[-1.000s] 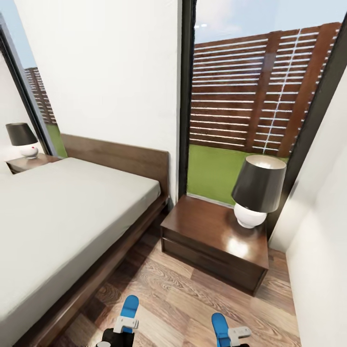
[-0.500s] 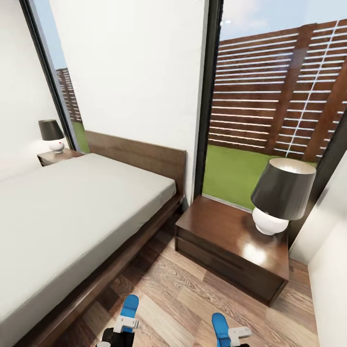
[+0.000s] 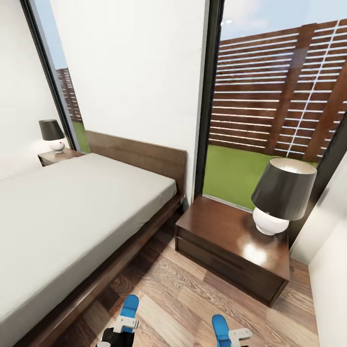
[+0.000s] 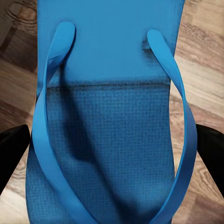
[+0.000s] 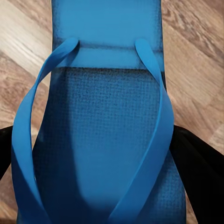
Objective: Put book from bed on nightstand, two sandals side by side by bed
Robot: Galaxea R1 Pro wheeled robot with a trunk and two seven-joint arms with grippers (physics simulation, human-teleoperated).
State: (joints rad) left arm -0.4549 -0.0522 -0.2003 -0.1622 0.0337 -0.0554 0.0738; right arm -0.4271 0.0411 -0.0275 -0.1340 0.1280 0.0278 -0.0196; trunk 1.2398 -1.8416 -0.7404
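In the head view my left gripper (image 3: 126, 324) is shut on one blue sandal (image 3: 129, 307), held over the wood floor near the bed's long right edge. My right gripper (image 3: 236, 333) is shut on the other sandal (image 3: 220, 327), in front of the nightstand. Each wrist view shows a sandal (image 4: 112, 93) (image 5: 107, 116) lying strap-up between black fingers (image 4: 11, 156) (image 5: 193, 170) above the planks. The bed (image 3: 72, 212) has a bare pale-grey mattress. The near nightstand (image 3: 226, 236) stands at the bed's right, the other nightstand (image 3: 59, 155) beyond the bed. The book is out of view.
A white lamp with a black shade (image 3: 282, 193) occupies the right part of the near nightstand's top, and a smaller-looking lamp (image 3: 52, 135) stands on the far one. A white wall (image 3: 330, 270) closes the right side. Wood floor (image 3: 178, 299) runs between bed and nightstand.
The camera turned left during the first half second, so the whole picture shifted right, then it held still. Both grippers kept their sandals in the same place in view.
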